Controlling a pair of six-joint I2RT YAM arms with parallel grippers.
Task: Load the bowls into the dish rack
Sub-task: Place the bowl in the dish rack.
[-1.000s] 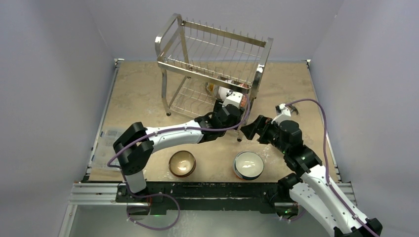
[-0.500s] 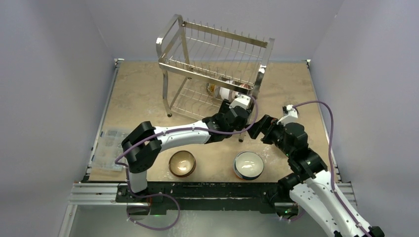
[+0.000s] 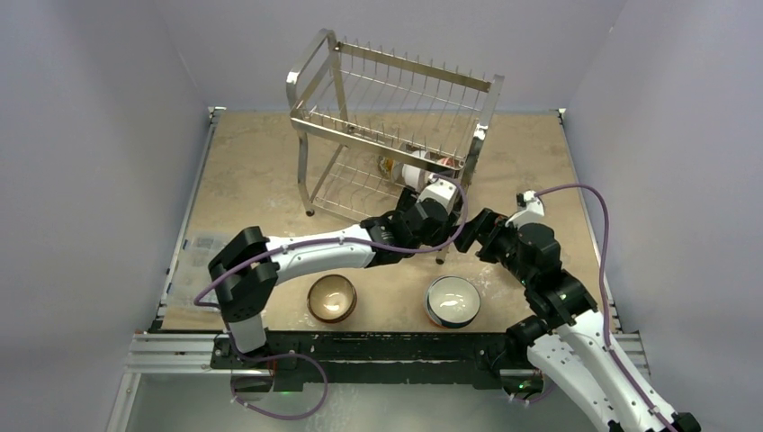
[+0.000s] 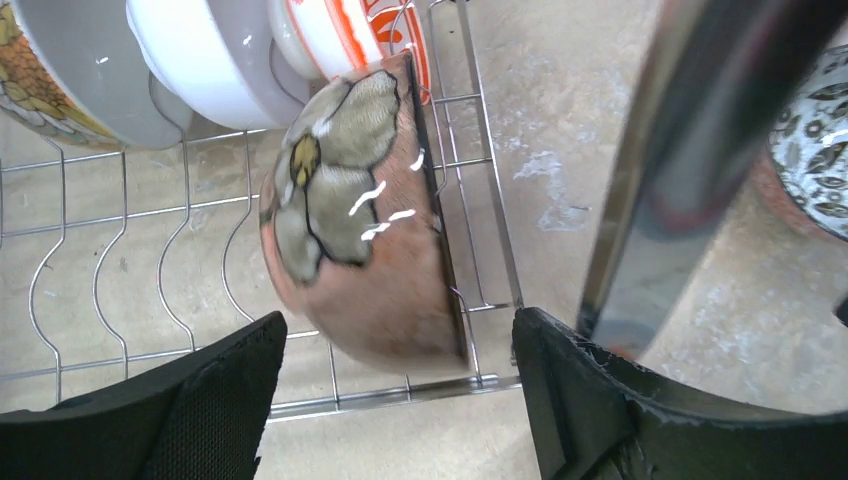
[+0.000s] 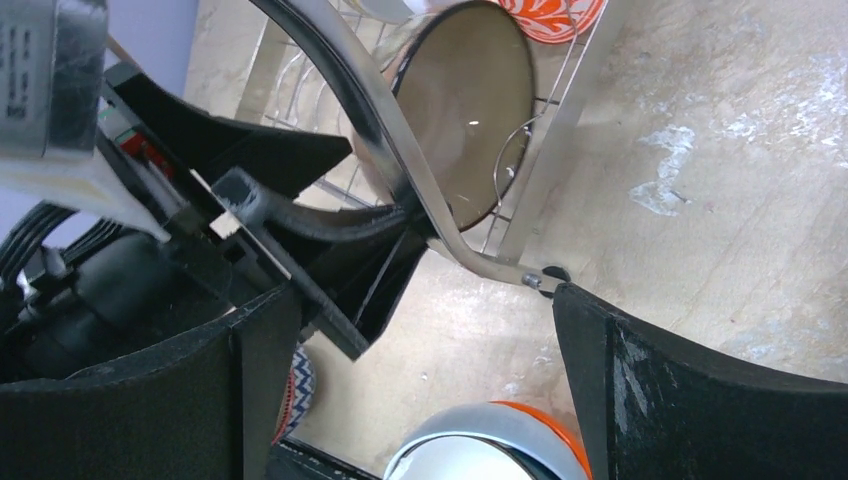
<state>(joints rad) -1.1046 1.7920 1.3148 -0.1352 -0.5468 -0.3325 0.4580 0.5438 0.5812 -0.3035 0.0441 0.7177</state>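
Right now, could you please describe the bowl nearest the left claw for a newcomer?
Find the chrome dish rack and look at the right end of its lower tier. The end bowl, on edge, is pinkish-brown with a pale black-outlined flower, unlike the orange-patterned bowl and white bowl next along.

Pink floral bowl point(image 4: 350, 250) — on edge, lower tier of chrome dish rack point(image 3: 389, 135).

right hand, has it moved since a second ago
Only slightly, to the right: in the top view the right hand stood beyond the middle of the white bowl, and still does.
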